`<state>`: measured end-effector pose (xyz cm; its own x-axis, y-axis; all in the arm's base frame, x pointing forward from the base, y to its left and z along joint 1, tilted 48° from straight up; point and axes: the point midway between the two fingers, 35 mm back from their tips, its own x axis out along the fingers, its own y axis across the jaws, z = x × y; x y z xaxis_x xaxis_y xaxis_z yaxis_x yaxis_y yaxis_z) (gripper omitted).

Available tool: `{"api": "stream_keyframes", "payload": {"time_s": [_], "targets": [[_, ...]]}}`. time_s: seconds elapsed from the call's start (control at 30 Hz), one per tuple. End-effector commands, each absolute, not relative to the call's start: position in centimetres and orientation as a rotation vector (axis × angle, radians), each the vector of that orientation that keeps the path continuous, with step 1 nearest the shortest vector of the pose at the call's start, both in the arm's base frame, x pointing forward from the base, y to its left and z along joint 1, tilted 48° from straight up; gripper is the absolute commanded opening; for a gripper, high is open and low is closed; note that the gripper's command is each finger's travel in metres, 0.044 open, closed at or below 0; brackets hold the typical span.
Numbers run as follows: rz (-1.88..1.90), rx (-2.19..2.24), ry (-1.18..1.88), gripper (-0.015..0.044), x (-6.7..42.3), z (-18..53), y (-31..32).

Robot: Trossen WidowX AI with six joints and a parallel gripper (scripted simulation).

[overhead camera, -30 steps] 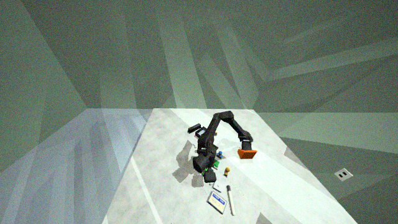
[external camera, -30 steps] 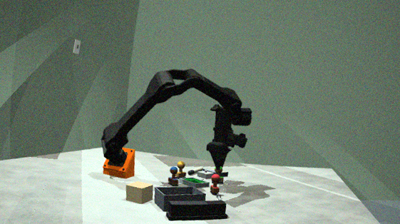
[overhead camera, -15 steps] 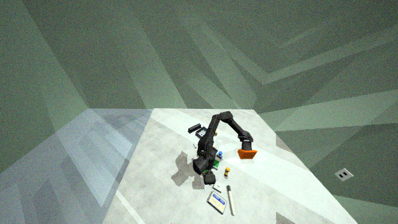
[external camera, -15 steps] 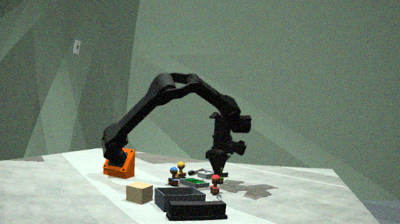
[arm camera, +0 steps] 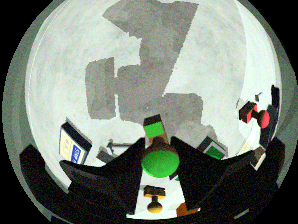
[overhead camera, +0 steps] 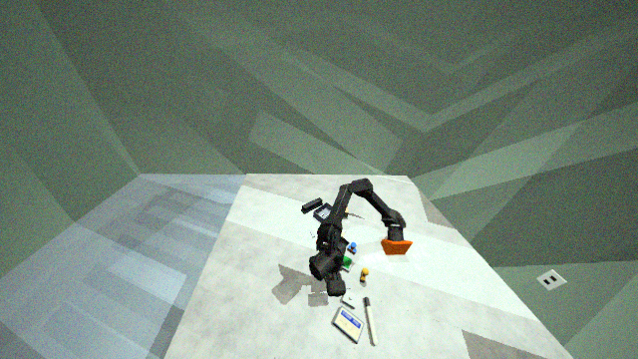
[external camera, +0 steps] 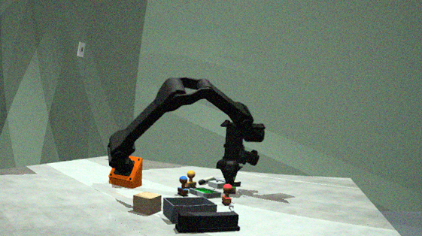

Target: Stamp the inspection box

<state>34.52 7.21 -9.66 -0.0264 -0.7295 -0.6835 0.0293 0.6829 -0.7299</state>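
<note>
My gripper (arm camera: 158,140) (external camera: 231,183) is low over the bench, its fingers closed in on both sides of the green-knobbed stamp (arm camera: 160,162). That stamp stands between the fingers, its brown base with a green patch showing beyond the knob; the arm hides it in the top view. The green ink pad (overhead camera: 347,262) (external camera: 206,191) (arm camera: 215,150) lies beside the gripper. The cream card (arm camera: 248,144) shows partly behind the right finger; its box and any print cannot be made out. No lettering on the stamp is readable.
A red stamp (external camera: 227,187) (arm camera: 264,119), a blue one (overhead camera: 353,245) (external camera: 183,180) and a yellow one (overhead camera: 364,273) (external camera: 190,174) stand around the pad. A dark open box (external camera: 171,210), a black bar (external camera: 208,221), a wooden block (external camera: 147,204), a marker (overhead camera: 371,321) and a blue-labelled case (overhead camera: 347,324) lie farther out.
</note>
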Motion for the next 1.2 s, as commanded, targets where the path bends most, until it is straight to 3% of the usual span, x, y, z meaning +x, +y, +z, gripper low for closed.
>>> {"api": "stream_keyframes", "payload": {"time_s": [0.0, 0.17, 1.17], "targets": [[-0.670, -0.610, 1.486, 0.0074, 34.5, -9.6, 7.3], [-0.670, -0.610, 1.486, 0.0000, 34.5, -9.6, 7.3], [-0.668, -0.608, 1.487, 0.0000, 34.7, -8.7, 8.4]]}}
